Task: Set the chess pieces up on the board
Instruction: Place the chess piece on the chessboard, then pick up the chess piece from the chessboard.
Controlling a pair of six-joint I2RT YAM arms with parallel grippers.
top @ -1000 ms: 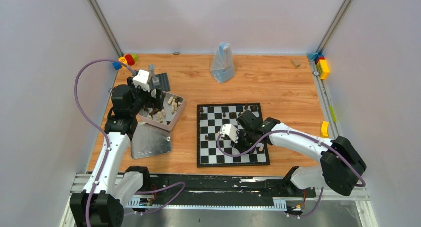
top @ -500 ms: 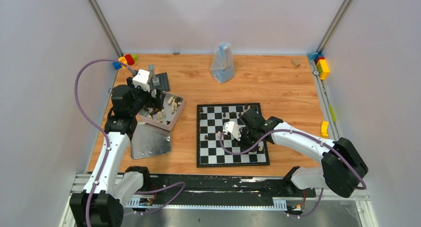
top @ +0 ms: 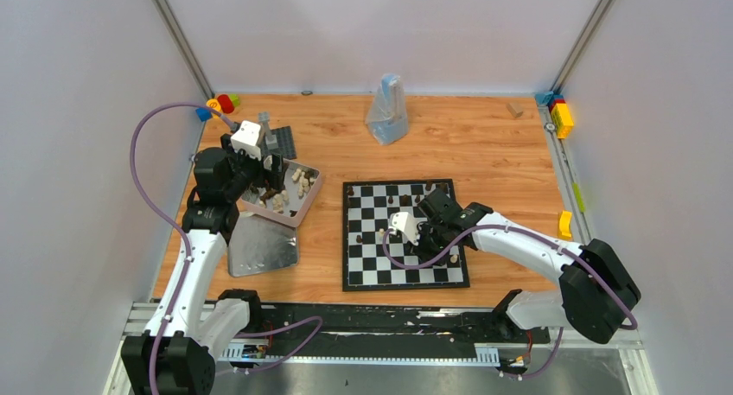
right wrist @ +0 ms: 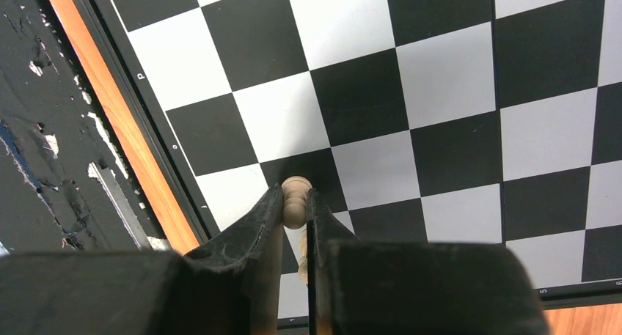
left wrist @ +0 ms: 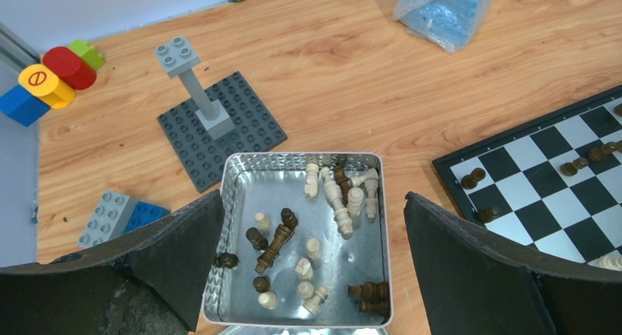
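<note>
From above, the board point(top: 363, 278) lies in front of the right arm, so that arm is the near one for it. The right claw point(top: 422, 244) hangs over the near right part of the board. A few dark chess pieces point(top: 391, 200) stand at the far side of the board. The left claw point(top: 259, 175) is well away, over the tin point(top: 313, 181) just left of the board. From the left wrist, the left claw point(left wrist: 314, 203) is spread wide, holds nothing, and hangs above the tin point(left wrist: 301, 157). Cream and dark pieces point(left wrist: 341, 203) lie mixed in a heap inside it, most on their sides. The board point(left wrist: 557, 203) is off to the right. From the right wrist, the right claw point(right wrist: 295, 203) is pinched tight on one cream piece point(right wrist: 295, 199). The piece runs the same way as the fingers point(right wrist: 257, 225), with its base poking out past the tips. Below it is a black square close to the board's point(right wrist: 455, 93) edge and corner. I cannot tell if the piece touches the board. I think the next move is to set it down standing on a square in the edge rows.
</note>
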